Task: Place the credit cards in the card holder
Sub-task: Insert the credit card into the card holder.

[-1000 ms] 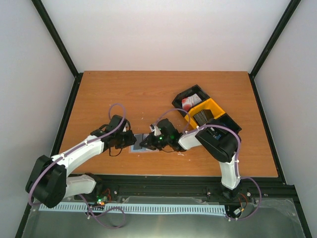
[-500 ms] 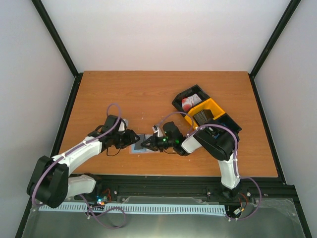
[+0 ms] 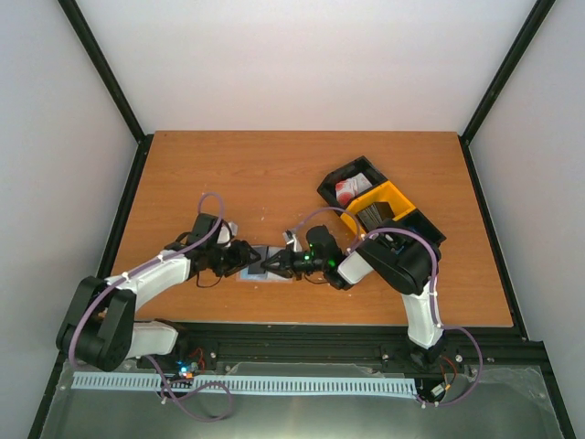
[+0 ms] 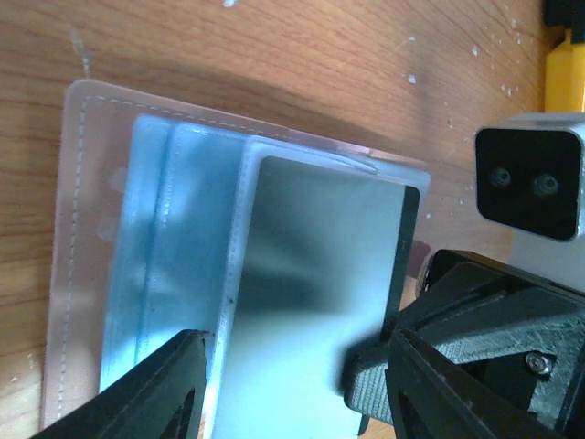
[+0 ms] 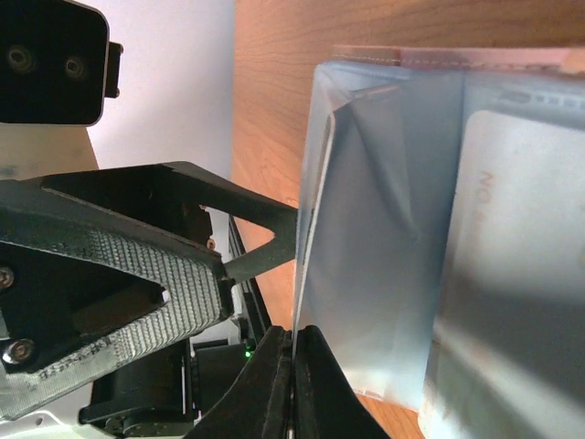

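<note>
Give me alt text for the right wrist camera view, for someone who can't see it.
The right gripper, shut, pinches the thin edge of the open card holder, whose pale blue inside fills the right of the frame with a grey credit card on it. The left gripper, its black fingers apart, juts in from the left over the wooden table.

**Card holder between two tools, bins behind to the right**

The card holder [image 3: 258, 263] lies open on the worktop [image 3: 274, 174] near its front edge. The left tool [image 3: 240, 259] is at its left side and the right tool [image 3: 272, 266] at its right. One card [image 4: 320, 265] lies on its inner face. The bins [image 3: 402, 195] stand behind and to the right, with card stacks [image 3: 350, 189] inside them.
</note>
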